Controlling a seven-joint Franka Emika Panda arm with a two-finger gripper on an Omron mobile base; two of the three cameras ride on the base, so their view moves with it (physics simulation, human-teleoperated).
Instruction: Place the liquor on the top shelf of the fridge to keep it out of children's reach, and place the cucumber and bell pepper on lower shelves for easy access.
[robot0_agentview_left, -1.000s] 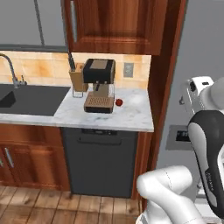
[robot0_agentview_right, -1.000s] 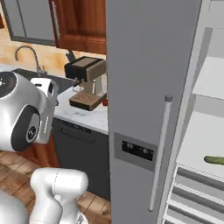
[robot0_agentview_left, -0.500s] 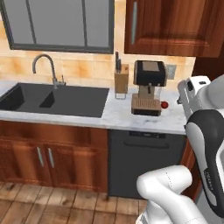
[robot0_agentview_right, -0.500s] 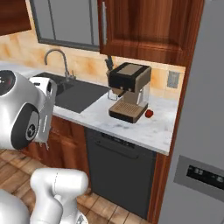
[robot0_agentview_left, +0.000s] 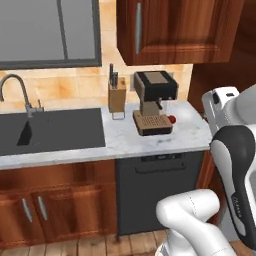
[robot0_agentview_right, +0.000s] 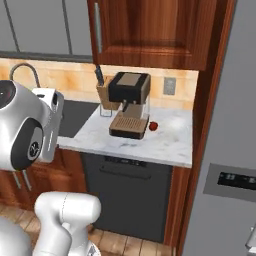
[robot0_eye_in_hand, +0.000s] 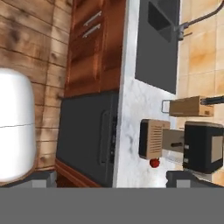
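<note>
While my end effector (robot0_eye_in_hand: 109, 186) hangs released and empty high above the table (robot0_eye_in_hand: 131, 113), the bell pepper (robot0_eye_in_hand: 154, 163) sits to the right of it in the hand view, touching the table just beside the coffee machine (robot0_eye_in_hand: 186, 142). Round, it offers no long axis, so I judge any approach angle works.
</note>
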